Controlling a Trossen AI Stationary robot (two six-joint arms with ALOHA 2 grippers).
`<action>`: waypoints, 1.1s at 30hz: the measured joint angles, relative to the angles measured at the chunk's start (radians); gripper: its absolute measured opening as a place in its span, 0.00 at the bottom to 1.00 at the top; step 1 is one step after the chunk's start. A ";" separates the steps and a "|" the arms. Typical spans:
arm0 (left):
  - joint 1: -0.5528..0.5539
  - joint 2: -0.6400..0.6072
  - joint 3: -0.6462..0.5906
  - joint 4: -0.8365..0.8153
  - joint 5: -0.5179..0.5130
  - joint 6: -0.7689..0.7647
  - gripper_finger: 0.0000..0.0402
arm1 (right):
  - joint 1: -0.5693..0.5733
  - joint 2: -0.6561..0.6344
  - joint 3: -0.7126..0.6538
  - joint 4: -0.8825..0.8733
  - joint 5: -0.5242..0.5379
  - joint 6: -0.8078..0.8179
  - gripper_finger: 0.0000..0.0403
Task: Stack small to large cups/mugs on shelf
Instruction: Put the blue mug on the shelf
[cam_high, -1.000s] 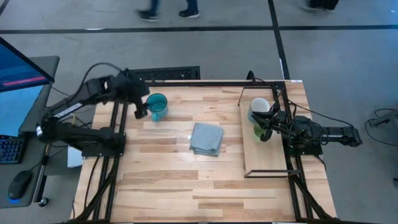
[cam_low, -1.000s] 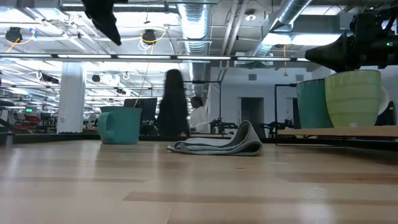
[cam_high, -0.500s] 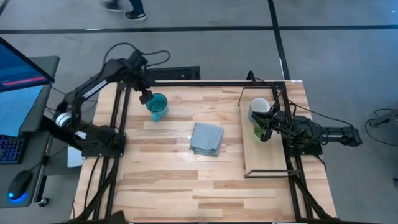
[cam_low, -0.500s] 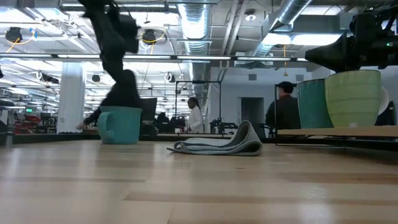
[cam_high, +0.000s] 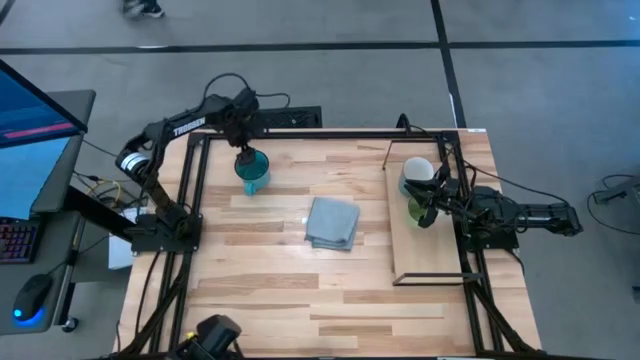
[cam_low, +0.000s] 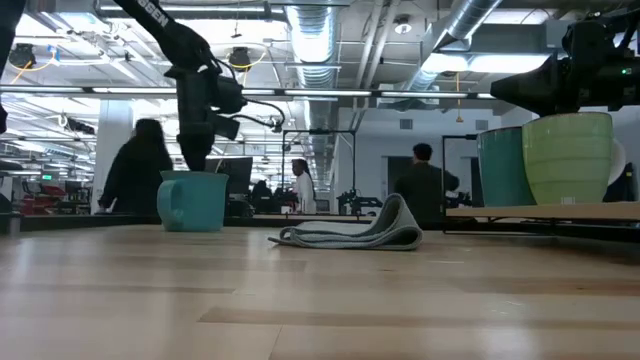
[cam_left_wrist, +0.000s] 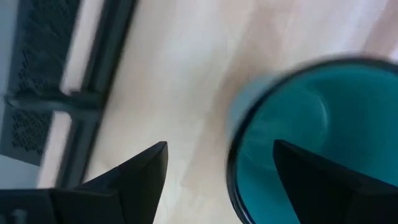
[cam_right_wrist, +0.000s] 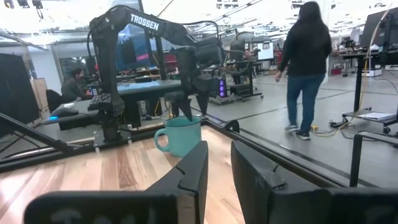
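Teal mug (cam_high: 253, 172) stands upright at the tabletop's (cam_high: 300, 280) far left edge, well apart from the shelf (cam_high: 425, 245), where the green mug (cam_high: 418, 211) and white mug (cam_high: 417, 172) sit. Left pincer (cam_left_wrist: 217, 180) hangs spread open, one finger inside the rim and one outside, holding nothing; it should sink deeper and close squarely on the wall. Right pincer (cam_high: 428, 200), nearly closed and seemingly empty, rests over the green mug.

High view: overhead, facing straight down on the whole slatted light-wood counter (cam_high: 300, 290).
Low view: counter height, facing level into the room.
Left wrist view: close above the teal-blue handled mug (cam_left_wrist: 311, 137).
Right wrist view: facing across the counter.
Shared by all four: the teal-blue mug.
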 joint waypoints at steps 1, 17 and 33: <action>0.000 0.000 0.000 0.014 0.000 0.000 0.70 | 0.000 0.000 0.000 0.000 0.000 0.000 0.23; -0.003 0.000 0.000 -0.018 -0.026 -0.075 0.70 | 0.000 0.000 0.000 -0.006 0.000 0.000 0.23; -0.019 0.000 0.000 -0.009 -0.049 -0.008 0.70 | 0.000 0.000 0.000 -0.023 0.000 0.000 0.23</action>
